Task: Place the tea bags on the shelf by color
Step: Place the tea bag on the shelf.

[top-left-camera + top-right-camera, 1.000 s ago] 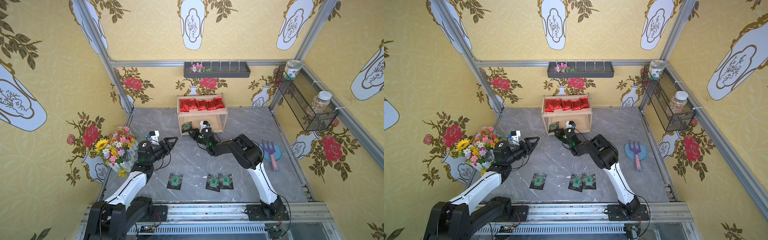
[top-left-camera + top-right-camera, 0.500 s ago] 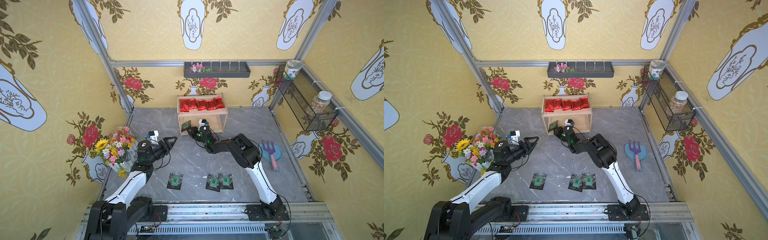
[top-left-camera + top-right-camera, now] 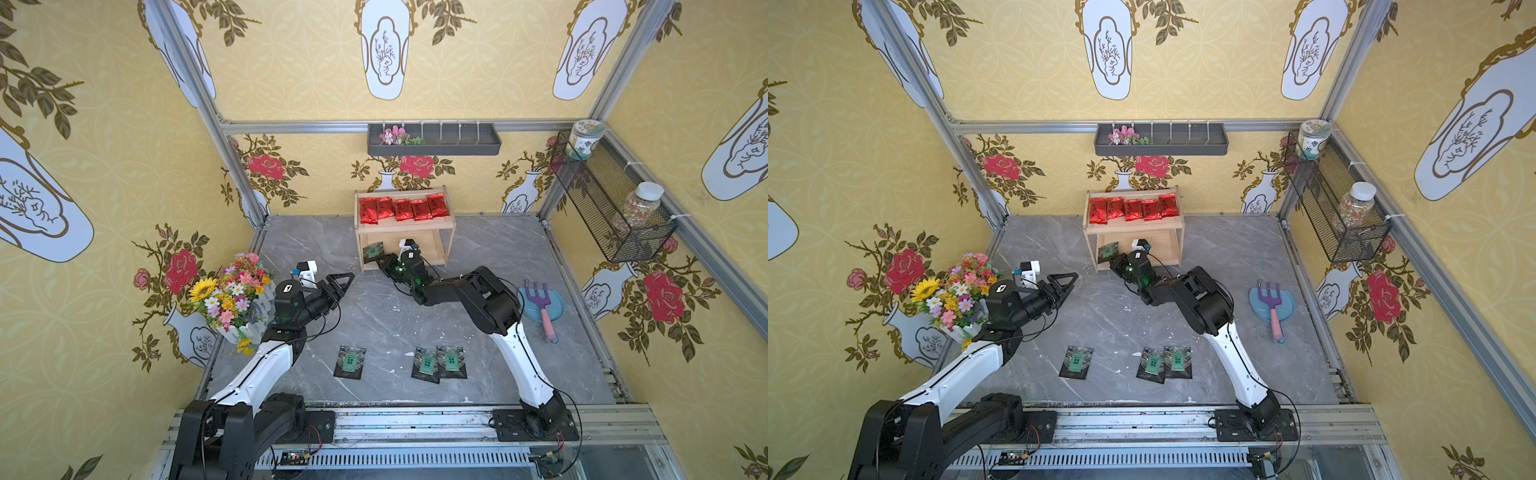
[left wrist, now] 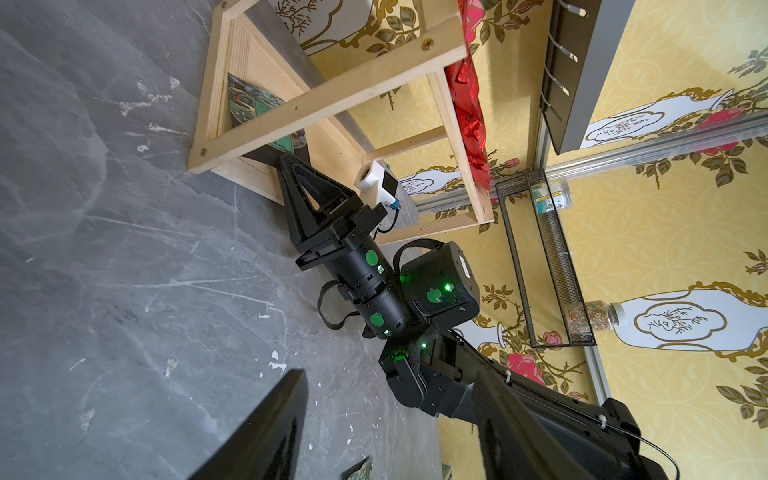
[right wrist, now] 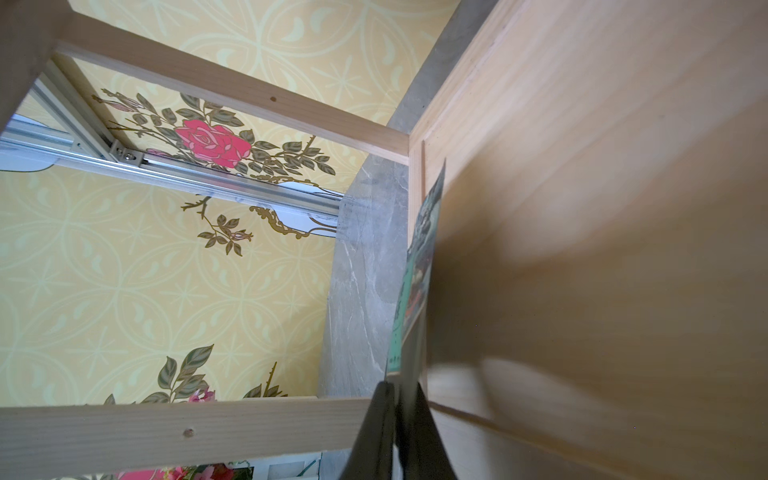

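While the right gripper (image 3: 379, 260) is clamping the near edge of a black foil tea sachet with a green label (image 3: 372, 251), just ahead of its tips inside the light wooden two-tier shelf (image 3: 405, 227)'s lower tier, this placing seems to be finishing, likely calling next for parting jaws and a straight retreat.

Black tea bag (image 4: 249, 104): middle hidden behind shelf (image 4: 332, 88) rail.
Right end effector (image 5: 400, 390): cut off by wrist view's edge.
Left end effector (image 3: 349, 283): wrist view shows both fingers (image 4: 270, 432), cut off.
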`<state>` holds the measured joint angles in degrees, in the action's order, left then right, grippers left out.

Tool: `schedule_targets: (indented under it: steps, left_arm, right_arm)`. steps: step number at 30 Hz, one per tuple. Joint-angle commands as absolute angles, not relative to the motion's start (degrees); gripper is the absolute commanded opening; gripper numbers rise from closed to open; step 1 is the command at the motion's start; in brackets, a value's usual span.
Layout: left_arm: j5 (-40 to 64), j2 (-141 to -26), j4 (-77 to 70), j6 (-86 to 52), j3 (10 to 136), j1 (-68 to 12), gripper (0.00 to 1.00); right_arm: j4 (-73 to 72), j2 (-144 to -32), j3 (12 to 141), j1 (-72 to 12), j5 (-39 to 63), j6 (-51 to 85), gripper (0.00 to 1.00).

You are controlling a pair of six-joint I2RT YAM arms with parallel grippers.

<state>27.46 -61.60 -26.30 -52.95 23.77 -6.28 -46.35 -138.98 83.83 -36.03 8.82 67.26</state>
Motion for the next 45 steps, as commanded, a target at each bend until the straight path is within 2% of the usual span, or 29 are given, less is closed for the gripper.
schedule_targets:
  steps: [1, 7, 24, 32, 41, 45]
  left_arm:
    - [28.2, -61.8, -26.7, -52.6, 24.0, -6.2, 0.69]
    - [28.2, -62.0, -27.0, -52.6, 23.9, -6.0, 0.69]
    - [28.7, -62.7, -28.4, -53.2, 23.5, -5.5, 0.69]
    - [28.8, -62.5, -28.7, -53.4, 23.2, -5.4, 0.69]
    - [28.7, -62.4, -28.8, -53.5, 23.1, -5.3, 0.69]
    - [28.6, -62.5, -29.1, -53.6, 23.1, -5.1, 0.69]
  right_arm:
    - [-46.5, -139.2, 84.2, -36.0, 8.8, 66.8, 0.18]
    - [-45.0, -138.7, 84.3, -36.0, 9.3, 67.1, 0.27]
    - [-39.0, -138.6, 86.3, -36.6, 10.1, 66.8, 0.3]
    - [-33.9, -136.7, 85.9, -36.5, 9.8, 66.8, 0.38]
    - [-23.6, -134.7, 88.4, -36.4, 10.2, 65.2, 0.52]
    - [-21.0, -133.8, 88.3, -36.4, 10.5, 64.5, 0.55]
